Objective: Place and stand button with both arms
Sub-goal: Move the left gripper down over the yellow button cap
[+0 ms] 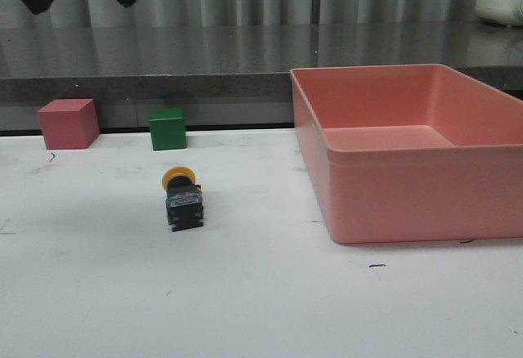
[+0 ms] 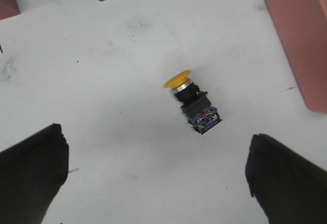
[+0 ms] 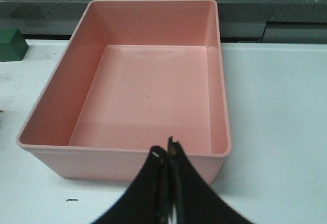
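The button lies on its side – yellow cap away from the robot, bluish base nearer.

The pink rectangular plastic bin has smooth, faintly satin walls. The white table top looks matt and scuffed with small dark marks. The small push-button has a smooth yellow plastic cap with a dull sheen over a black plastic body. The dark counter past the desk's far edge is glossy and reflective.

Left gripper: hanging with fingers spreading wide apart, holding nothing. Right gripper: fingers pressing together, tips touching, gripping nothing.
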You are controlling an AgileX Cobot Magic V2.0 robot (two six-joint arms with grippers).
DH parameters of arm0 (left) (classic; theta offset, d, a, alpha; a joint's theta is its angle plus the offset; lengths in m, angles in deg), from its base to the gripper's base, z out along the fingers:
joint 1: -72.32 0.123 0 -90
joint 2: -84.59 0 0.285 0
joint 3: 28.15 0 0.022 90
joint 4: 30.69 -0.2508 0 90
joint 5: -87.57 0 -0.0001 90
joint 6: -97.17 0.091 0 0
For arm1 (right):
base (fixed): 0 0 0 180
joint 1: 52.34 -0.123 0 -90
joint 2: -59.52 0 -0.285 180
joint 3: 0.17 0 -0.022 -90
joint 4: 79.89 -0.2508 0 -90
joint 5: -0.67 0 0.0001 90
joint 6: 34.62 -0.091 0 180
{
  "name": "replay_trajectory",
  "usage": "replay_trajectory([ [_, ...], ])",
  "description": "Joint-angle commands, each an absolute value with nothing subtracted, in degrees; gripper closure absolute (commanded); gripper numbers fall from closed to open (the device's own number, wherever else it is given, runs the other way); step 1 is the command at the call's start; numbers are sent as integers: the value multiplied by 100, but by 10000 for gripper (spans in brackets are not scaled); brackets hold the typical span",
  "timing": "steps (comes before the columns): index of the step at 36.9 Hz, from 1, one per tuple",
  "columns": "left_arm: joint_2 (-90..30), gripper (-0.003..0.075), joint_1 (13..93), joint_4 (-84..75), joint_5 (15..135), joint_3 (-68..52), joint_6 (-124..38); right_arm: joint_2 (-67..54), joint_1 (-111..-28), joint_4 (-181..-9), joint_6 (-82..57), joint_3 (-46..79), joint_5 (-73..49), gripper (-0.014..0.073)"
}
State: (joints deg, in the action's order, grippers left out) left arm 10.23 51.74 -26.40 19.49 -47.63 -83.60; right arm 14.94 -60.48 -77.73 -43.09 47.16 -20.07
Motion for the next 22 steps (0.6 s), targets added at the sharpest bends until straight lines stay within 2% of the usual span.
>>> replay_trajectory([
  [1,1376,48,5155,-2619,1467,-5618,-8388,1513,-6018,-7834,-4234,4583,-1608,657],
  [10,2364,48,5155,-2355,1467,-6501,-8762,1513,-6018,-7872,-4234,4583,-1607,657],
  [22,3086,48,5155,-1883,1467,-6532,-9025,1513,-6018,-7878,-4234,4583,-1601,657],
])
